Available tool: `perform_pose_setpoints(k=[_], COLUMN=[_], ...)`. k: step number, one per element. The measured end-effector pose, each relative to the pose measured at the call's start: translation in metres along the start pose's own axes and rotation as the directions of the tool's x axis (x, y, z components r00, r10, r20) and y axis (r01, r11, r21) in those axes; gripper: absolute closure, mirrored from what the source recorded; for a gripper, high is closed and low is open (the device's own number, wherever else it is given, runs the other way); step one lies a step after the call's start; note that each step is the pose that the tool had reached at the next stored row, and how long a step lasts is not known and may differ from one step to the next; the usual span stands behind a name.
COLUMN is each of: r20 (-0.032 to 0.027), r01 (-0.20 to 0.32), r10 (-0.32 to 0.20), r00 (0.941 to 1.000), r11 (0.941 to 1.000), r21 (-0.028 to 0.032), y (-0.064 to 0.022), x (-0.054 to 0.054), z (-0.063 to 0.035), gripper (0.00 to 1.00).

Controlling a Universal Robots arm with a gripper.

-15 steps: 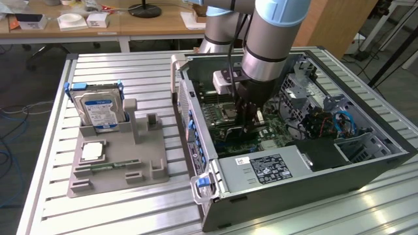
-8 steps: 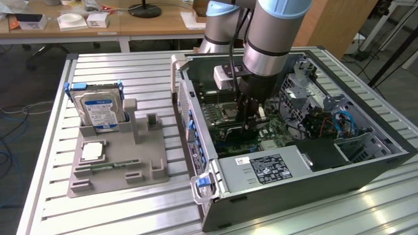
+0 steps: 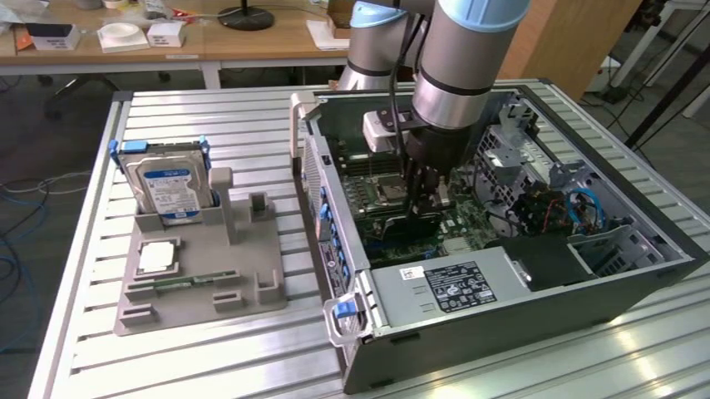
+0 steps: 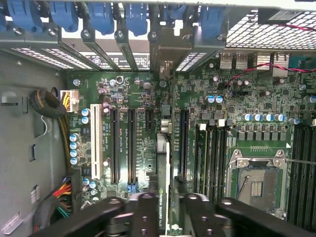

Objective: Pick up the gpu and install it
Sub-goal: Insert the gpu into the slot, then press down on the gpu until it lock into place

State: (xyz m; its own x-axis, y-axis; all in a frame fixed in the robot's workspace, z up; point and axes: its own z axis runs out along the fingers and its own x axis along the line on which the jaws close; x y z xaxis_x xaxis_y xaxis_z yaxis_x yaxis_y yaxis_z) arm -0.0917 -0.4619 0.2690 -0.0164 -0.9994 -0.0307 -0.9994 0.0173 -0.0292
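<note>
We note, from the exterior view's left: grey plastic parts holder [image 3: 199, 274] on slatted aluminium bench [image 3: 89, 249], w/ boxy silver hard drive [image 3: 169, 189] upright in it. Right of it, open black PC case [image 3: 654, 249]. Inside, black two-finger gripper [image 3: 423, 193] over green motherboard [image 4: 143, 128], jaws partly closed on thin dark gpu [image 4: 167, 182], card edge-on, upright in a slot.

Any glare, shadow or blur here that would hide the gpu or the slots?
Exterior view: window glare streaks the table near the case; the gpu under the pincer sits in shade, hard to make out. Wrist view: even light, motherboard sharp, the gpu edge-on, the near fingers dark and soft.
</note>
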Motion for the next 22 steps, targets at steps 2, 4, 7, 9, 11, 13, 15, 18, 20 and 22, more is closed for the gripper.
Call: perform_pose_setpoints(k=[2,4,7,9,11,13,15,18,20,22], r20=[0.0000,0.0000,0.0000,0.0001,0.0001,0.0001,0.0001,0.0000,0.0000,-0.0001], r01=[0.000,0.000,0.000,0.000,0.000,0.000,0.000,0.000,0.000,-0.001], r10=[0.000,0.000,0.000,0.000,0.000,0.000,0.000,0.000,0.000,0.001], r00=[1.0000,1.0000,1.0000,1.0000,1.0000,1.0000,1.0000,1.0000,1.0000,1.0000], r11=[1.0000,1.0000,1.0000,1.0000,1.0000,1.0000,1.0000,1.0000,1.0000,1.0000], r21=[0.0000,0.0000,0.0000,0.0000,0.0000,0.0000,0.0000,0.0000,0.0000,0.0000], y=[0.0000,0.0000,0.0000,0.0000,0.0000,0.0000,0.0000,0.0006,0.0009,0.0025], x=[0.0000,0.0000,0.0000,0.0000,0.0000,0.0000,0.0000,0.0000,0.0001,0.0001], z=[0.0000,0.0000,0.0000,0.0000,0.0000,0.0000,0.0000,0.0000,0.0007,0.0025], gripper=[0.80,0.86,0.89,0.89,0.89,0.89,0.89,0.89,0.89,0.89])
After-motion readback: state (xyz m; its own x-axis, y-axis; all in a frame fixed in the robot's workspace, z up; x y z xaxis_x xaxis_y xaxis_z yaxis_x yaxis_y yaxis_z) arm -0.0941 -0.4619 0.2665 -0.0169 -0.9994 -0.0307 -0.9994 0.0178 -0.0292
